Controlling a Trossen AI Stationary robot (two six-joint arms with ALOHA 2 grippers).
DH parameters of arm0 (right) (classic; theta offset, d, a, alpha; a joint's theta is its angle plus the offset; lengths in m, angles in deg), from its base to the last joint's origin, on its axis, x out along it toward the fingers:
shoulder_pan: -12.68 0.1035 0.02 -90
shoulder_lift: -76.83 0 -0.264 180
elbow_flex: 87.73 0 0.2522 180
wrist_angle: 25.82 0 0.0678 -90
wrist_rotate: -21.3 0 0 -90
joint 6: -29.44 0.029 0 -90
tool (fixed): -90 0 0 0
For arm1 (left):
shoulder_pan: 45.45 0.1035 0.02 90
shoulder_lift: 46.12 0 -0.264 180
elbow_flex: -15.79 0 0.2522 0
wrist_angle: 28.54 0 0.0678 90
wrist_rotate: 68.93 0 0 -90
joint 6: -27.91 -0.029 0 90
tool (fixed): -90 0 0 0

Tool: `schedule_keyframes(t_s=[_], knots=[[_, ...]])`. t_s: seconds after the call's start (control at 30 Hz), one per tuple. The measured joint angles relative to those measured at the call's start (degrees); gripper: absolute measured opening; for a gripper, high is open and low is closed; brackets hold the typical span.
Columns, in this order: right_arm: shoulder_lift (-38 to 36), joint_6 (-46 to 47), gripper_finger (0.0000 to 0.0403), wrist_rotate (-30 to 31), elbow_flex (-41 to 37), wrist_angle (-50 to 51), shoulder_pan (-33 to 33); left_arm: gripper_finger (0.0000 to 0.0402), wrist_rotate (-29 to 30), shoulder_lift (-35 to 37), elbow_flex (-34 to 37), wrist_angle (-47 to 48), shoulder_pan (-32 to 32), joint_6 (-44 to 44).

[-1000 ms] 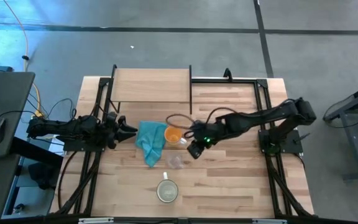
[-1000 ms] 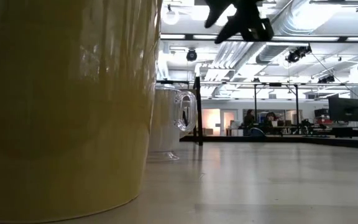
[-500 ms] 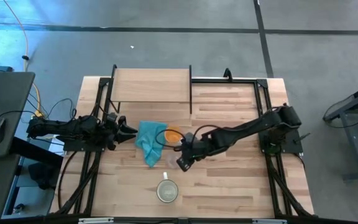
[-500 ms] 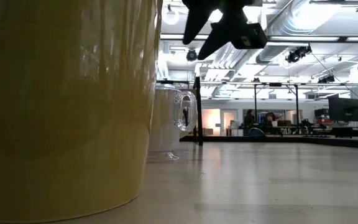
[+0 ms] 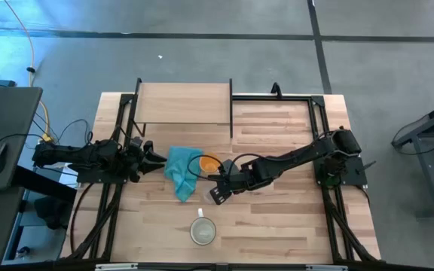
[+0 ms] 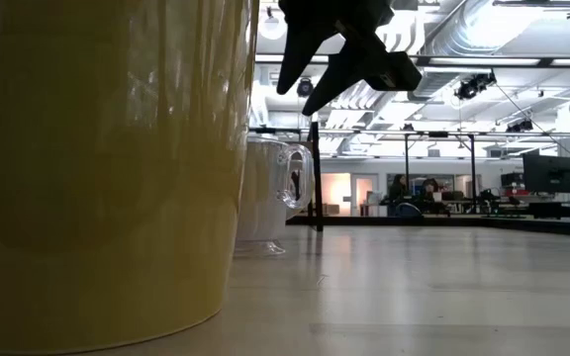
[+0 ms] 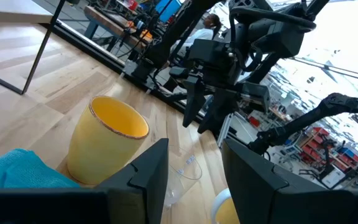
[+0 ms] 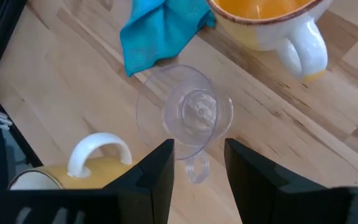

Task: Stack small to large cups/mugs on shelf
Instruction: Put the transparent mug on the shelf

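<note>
- Three vessels sit on the plank tabletop [image 5: 277, 218], none yet on the shelf [image 5: 184, 103]: the glass cup [image 8: 193, 114], the orange mug [image 8: 272, 22] and the white mug [image 5: 203, 231].
- Right gripper [image 5: 215, 194] hangs directly above the glass cup, fingers apart and holding nothing; in the right wrist view the cup lies just ahead of the two fingers [image 8: 158, 168].
- Left gripper [image 5: 157, 158] waits at the left side of the table beside the teal cloth [image 5: 182, 172], its fingers apart and empty too.
- Risk one: the glass is thin, clear and light, so a descent slightly off-centre would likely nudge it aside or tip it rather than straddle the wall.
- Risk two: its small handle [image 8: 197, 169] points toward the gripper, and a finger landing on it could twist the cup as the fingers close.
- Risk three: the orange mug and the cloth are near the glass (the white mug is close on the other side), so a sideways slide could knock a neighbour.
- Contents: the glass looks empty, its base visible through it.
- Orange mug shows only its orange inside, nothing in it that I can see.
- White mug appears empty from above, though its inside is too small to judge well.
</note>
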Motion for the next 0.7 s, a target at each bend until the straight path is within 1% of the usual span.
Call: schedule_keyframes(t_s=[0.33,0.5,0.57,0.7], knots=[[0.38,-3.31,0.0133,-1.64,-0.11,-1.35,0.68,0.0138,0.06,0.00,0.00,0.02,-0.04,0.02],[0.38,-6.96,0.0133,-1.78,-0.11,-2.51,1.18,0.0138,0.12,0.00,0.00,0.02,-0.04,0.00],[0.38,-9.09,0.0133,-3.20,-0.11,-2.44,1.76,0.0138,0.14,0.00,0.00,0.02,-0.04,0.00],[0.38,-12.07,0.0133,-4.02,-0.11,-0.73,3.43,0.0138,0.27,0.00,0.00,0.02,-0.04,0.02]])
